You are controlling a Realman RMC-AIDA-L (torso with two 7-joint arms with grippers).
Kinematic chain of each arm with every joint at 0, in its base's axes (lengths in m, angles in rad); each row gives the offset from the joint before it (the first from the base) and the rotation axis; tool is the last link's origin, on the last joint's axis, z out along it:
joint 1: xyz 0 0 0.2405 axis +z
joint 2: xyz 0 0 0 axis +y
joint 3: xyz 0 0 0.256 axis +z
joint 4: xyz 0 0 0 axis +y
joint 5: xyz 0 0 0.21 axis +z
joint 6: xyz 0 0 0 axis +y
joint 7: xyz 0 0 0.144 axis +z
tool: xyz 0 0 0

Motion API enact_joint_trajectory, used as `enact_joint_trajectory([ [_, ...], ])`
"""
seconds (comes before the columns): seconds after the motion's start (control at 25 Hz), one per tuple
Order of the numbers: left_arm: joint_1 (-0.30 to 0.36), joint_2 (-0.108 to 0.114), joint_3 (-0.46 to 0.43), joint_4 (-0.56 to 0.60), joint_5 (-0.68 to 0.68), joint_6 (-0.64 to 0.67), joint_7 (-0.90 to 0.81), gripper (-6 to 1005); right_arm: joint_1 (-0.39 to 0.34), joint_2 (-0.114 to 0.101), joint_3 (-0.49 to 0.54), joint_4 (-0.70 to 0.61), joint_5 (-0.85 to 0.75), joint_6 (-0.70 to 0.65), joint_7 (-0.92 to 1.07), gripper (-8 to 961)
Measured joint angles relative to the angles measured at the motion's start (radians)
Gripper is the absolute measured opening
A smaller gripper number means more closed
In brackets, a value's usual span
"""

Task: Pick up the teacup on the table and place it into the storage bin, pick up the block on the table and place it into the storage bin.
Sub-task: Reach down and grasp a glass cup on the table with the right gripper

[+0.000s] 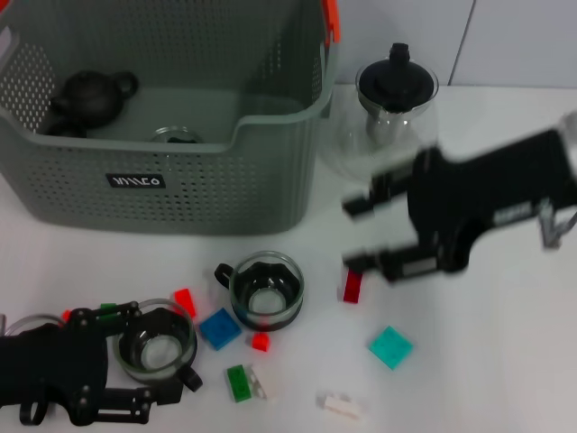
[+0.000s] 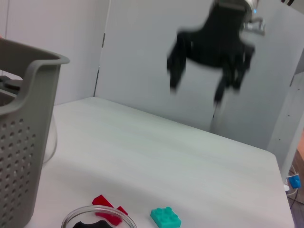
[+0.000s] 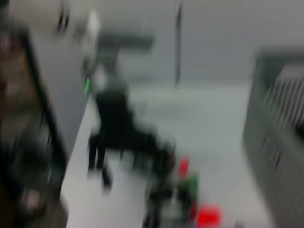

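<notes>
The grey storage bin (image 1: 162, 171) stands at the back left and holds a black teapot and a glass cup. At the front left, my left gripper (image 1: 185, 350) sits around a glass teacup (image 1: 155, 354) that rests on the table. Another teacup (image 1: 266, 290) with a black handle stands mid-table. Its rim shows in the left wrist view. My right gripper (image 1: 353, 234) hangs open and blurred over the right side, just above a red block (image 1: 352, 286). The same gripper (image 2: 197, 91) shows from the left wrist.
A glass teapot (image 1: 395, 99) with a black lid stands right of the bin. Loose blocks lie around: red (image 1: 184, 300), blue (image 1: 219, 327), green (image 1: 239, 382), white (image 1: 343, 404) and teal (image 1: 390, 346). A further glass cup (image 1: 27, 325) shows behind my left arm.
</notes>
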Motion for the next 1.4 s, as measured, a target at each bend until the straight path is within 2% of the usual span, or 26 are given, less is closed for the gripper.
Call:
enact_joint_trajectory([
  [0.08,-0.002,0.0,-0.001,0.0,-0.003,-0.001,0.0,855,0.013,0.011,-0.079,-0.032,-0.111,0.001,0.062,597],
  [0.28,0.004,-0.002,-0.002,-0.002,-0.004,-0.006,0.001,855,0.065,0.009,-0.273,0.009,-0.19,0.097,0.135,597],
  [0.4,0.008,-0.004,-0.003,-0.004,-0.007,-0.009,0.004,855,0.112,0.011,-0.365,0.078,-0.201,0.166,0.135,596],
  [0.64,0.011,-0.007,-0.003,-0.006,-0.006,-0.023,0.005,855,0.199,0.014,-0.486,0.247,-0.218,0.323,0.135,596],
  [1.04,0.013,-0.01,-0.003,-0.014,-0.001,-0.043,0.005,855,0.204,0.02,-0.706,0.355,-0.16,0.652,0.128,598],
  [1.16,0.013,-0.01,-0.003,-0.014,0.0,-0.043,0.005,855,0.228,0.02,-0.732,0.4,-0.152,0.65,0.142,597],
  [1.4,0.012,-0.01,-0.003,-0.014,-0.002,-0.043,0.005,856,0.261,0.01,-0.7,0.422,-0.159,0.535,0.215,597],
])
